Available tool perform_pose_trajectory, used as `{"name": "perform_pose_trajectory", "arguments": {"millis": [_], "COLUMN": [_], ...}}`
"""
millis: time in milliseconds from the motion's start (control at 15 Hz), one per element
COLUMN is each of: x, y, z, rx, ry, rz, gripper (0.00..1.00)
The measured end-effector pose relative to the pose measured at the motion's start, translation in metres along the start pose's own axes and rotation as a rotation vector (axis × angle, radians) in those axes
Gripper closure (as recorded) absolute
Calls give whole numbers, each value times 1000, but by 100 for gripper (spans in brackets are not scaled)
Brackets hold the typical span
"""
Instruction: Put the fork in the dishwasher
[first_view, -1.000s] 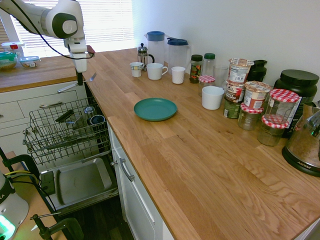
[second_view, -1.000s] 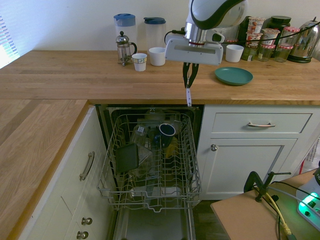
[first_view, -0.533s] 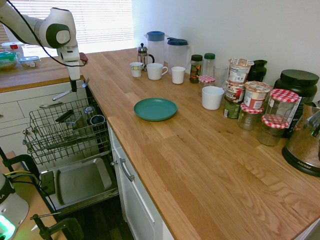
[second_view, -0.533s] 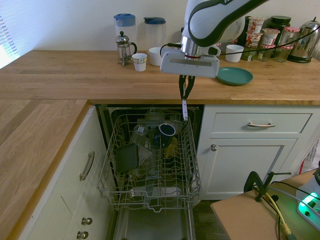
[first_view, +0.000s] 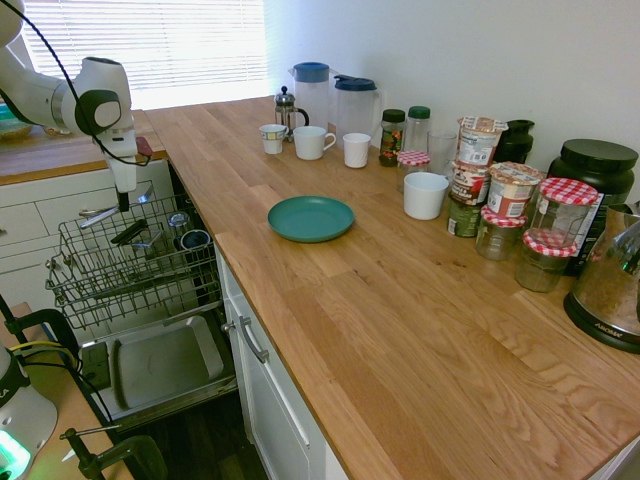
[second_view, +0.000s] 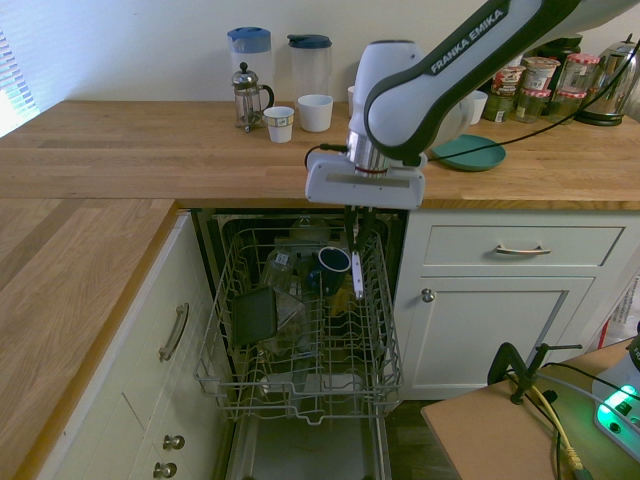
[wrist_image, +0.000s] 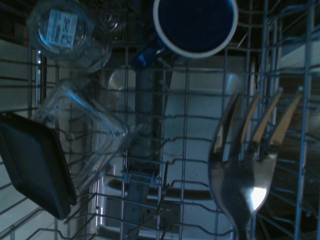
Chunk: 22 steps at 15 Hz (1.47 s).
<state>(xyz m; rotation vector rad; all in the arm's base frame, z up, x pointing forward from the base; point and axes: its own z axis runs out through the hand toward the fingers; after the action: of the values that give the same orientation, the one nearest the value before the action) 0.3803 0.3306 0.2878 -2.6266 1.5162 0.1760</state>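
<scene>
The fork is held roughly level in my gripper, which is shut on its handle. Its handle shows over the upper right part of the dishwasher's pulled-out grey wire rack. In the wrist view the fork stands close over the rack wires. From the other side, my gripper sits above the rack's far edge, with the open door panel below. The fork is hard to make out in that view.
The rack holds a blue mug, a dark square container and a clear jar. A teal plate, cups, jugs and jars stand on the wooden counter. White drawers flank the dishwasher.
The arm has carried the fork off the counter edge and down, from above the rack's back rim to over the rack. The grip on the fork has not changed.
</scene>
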Motion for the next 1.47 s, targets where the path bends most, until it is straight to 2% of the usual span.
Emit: {"name": "perform_pose_trajectory", "arguments": {"millis": [400, 867, 933, 1467], "x": [0, 21, 25, 27], "y": [9, 0, -1, -8], "z": [97, 169, 177, 181], "rx": [-60, -100, -103, -99], "ry": [-62, -103, -104, -103], "rz": [27, 69, 72, 72], "gripper": [100, 100, 0, 0]}}
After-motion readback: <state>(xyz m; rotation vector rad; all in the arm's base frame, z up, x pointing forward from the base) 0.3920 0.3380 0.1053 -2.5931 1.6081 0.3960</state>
